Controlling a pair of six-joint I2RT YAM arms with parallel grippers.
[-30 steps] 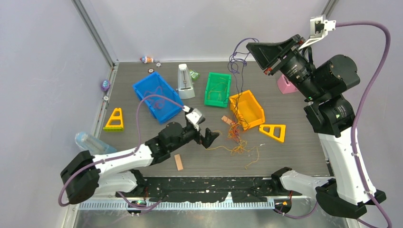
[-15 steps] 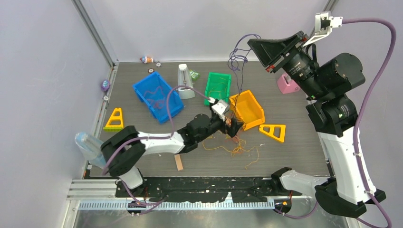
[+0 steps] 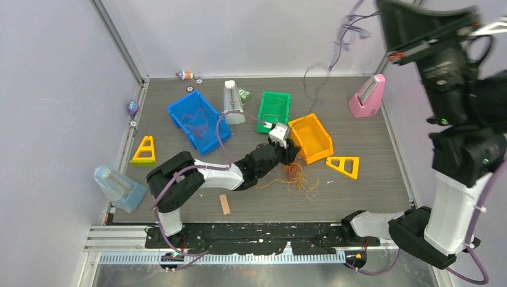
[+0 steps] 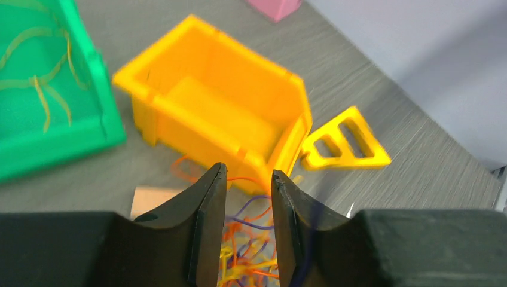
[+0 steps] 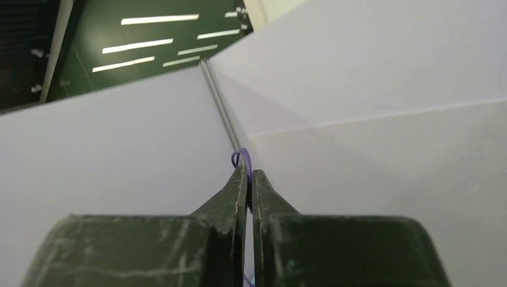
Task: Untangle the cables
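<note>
Right gripper (image 5: 247,173) pinches a purple cable (image 5: 241,151) aloft; left gripper (image 4: 249,173), jaws narrowly apart, straddles the tangle (image 3: 294,175) at the orange bin's (image 3: 323,135) 7 o'clock.

Left gripper (image 4: 249,173) low, jaws narrowly apart; right gripper (image 5: 249,174) high, pinched closed.

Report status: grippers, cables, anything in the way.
Left gripper narrowly open astride the tangle. Right gripper shut on a purple cable, raised high. Orange bin close beside the tangle.
</note>
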